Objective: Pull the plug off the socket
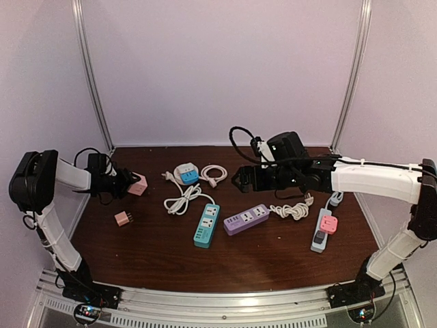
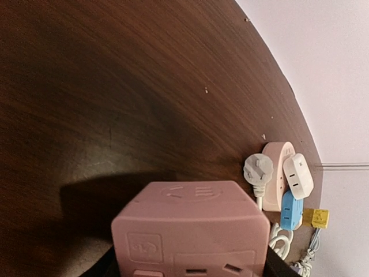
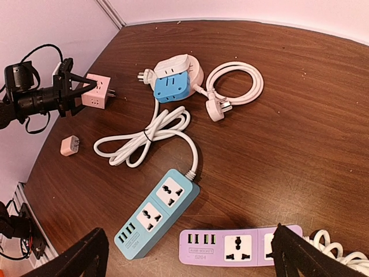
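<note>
My left gripper (image 1: 126, 183) is shut on a pink cube socket (image 1: 138, 184) at the far left of the table. The cube fills the bottom of the left wrist view (image 2: 190, 231) and casts a shadow on the wood; it also shows in the right wrist view (image 3: 94, 91). A round pinkish socket (image 1: 186, 173) at the back centre carries a white plug (image 2: 298, 175) and a blue plug (image 2: 291, 209). It also shows in the right wrist view (image 3: 176, 78). My right gripper (image 1: 240, 179) is open and empty, hovering above the power strips (image 3: 190, 259).
A small pink charger (image 1: 123, 219) lies near the left. A blue power strip (image 1: 206, 224) with a white cord (image 1: 181, 199), and a purple strip (image 1: 246, 219), lie mid-table. A grey strip (image 1: 319, 239) with a pink plug (image 1: 328, 224) lies at the right. A coiled white cable (image 1: 214, 174) lies at the back.
</note>
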